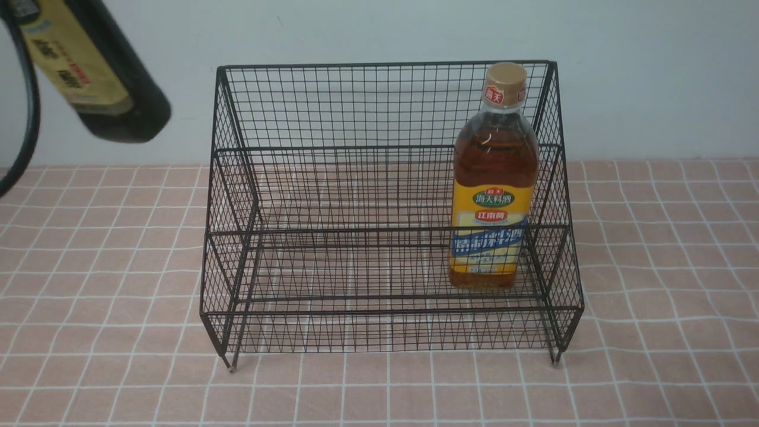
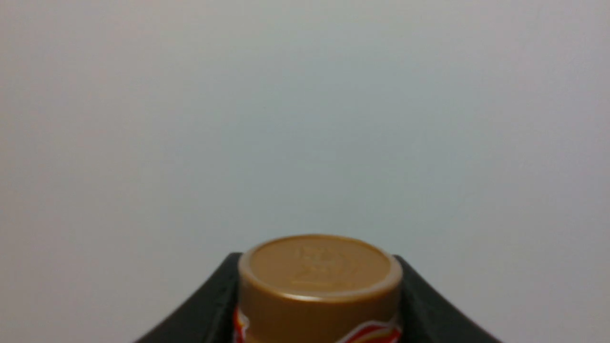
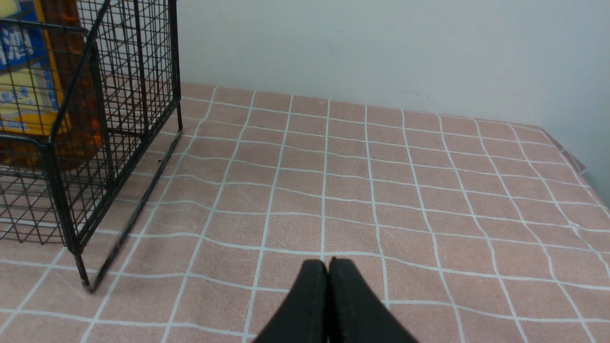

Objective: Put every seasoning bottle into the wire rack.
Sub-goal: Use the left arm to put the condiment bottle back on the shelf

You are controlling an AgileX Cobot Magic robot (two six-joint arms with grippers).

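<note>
A dark seasoning bottle (image 1: 127, 112) with a beige label hangs tilted in the air at the upper left, left of the wire rack (image 1: 385, 63) and above the table. In the left wrist view its gold cap (image 2: 319, 281) sits between the black fingers (image 2: 205, 305) of my left gripper (image 2: 316, 258), which is shut on it. The amber seasoning bottle (image 1: 495, 184) stands upright on the right side of the rack's lower tier. My right gripper (image 3: 328, 262) is shut and empty, low over the cloth to the right of the rack (image 3: 138, 71), where the amber bottle (image 3: 28, 85) shows through the mesh.
A pink checked tablecloth (image 1: 652, 267) covers the table, with a pale wall (image 1: 652, 77) close behind the rack. A black cable (image 1: 26, 118) loops down at the far left. The cloth's far right edge (image 3: 579, 162) shows in the right wrist view.
</note>
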